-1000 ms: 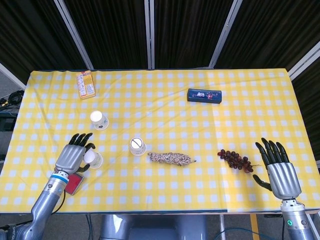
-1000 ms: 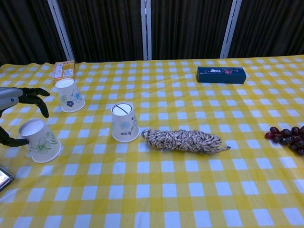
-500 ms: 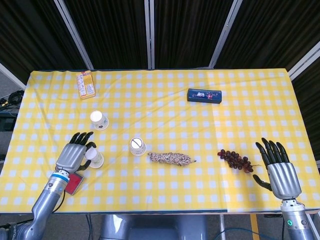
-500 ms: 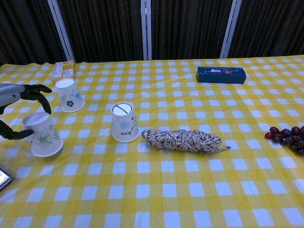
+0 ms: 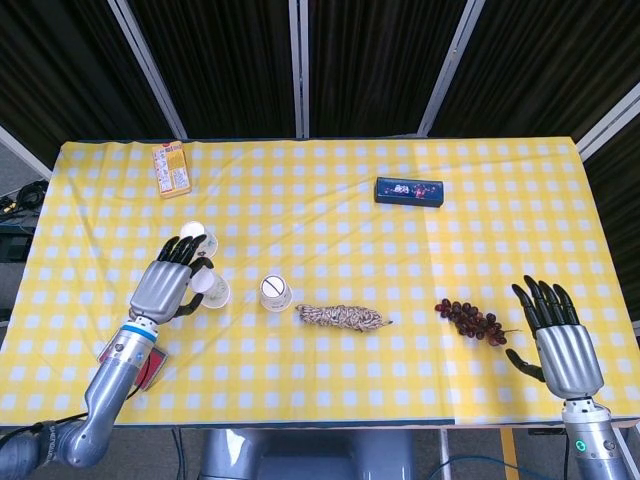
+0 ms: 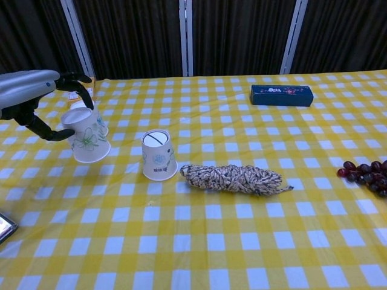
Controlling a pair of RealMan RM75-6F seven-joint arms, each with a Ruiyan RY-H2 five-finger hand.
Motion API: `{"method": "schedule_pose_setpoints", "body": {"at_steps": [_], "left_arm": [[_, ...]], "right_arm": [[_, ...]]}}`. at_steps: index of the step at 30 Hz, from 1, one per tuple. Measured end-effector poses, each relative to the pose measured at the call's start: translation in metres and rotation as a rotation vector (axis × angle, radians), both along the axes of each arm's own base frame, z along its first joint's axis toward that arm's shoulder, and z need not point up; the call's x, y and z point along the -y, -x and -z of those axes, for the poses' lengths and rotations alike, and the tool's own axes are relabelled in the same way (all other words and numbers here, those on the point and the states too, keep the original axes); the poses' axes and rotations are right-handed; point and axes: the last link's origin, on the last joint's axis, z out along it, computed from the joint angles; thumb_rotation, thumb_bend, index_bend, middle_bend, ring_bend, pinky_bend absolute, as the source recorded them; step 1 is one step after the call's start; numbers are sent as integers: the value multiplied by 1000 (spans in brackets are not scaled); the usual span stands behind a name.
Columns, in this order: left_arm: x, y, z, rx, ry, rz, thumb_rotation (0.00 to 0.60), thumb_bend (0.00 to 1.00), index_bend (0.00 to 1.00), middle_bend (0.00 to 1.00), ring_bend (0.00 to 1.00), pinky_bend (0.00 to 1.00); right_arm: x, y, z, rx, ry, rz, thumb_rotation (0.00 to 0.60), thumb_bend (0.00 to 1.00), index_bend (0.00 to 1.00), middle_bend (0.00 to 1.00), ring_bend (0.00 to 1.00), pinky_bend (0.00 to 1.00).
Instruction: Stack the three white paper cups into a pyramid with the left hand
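Above the cloth's left side, left hand [image 6: 37, 99] grips a raised cup [image 6: 86, 135]; right hand [image 5: 560, 340] lies spread.

White floral-printed cups [image 6: 88, 136], yellow-white checked tablecloth [image 6: 242, 229], seemingly dark-blue box [image 6: 282, 95].

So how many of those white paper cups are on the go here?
3. One cup is held in the left hand, lifted off the table. A second cup stands behind it, largely hidden. The third cup stands upside down beside the rope bundle.
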Motion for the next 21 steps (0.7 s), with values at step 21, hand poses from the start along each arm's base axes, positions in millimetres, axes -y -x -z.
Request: {"method": "schedule_pose_setpoints", "body": {"at_steps": [21], "left_arm": [[-13, -17, 57, -18, 26, 17, 600, 448, 335, 0, 0, 0]], "right_arm": [[1, 2, -6, 24, 3, 5, 600, 66, 0, 0, 0, 0]]}}
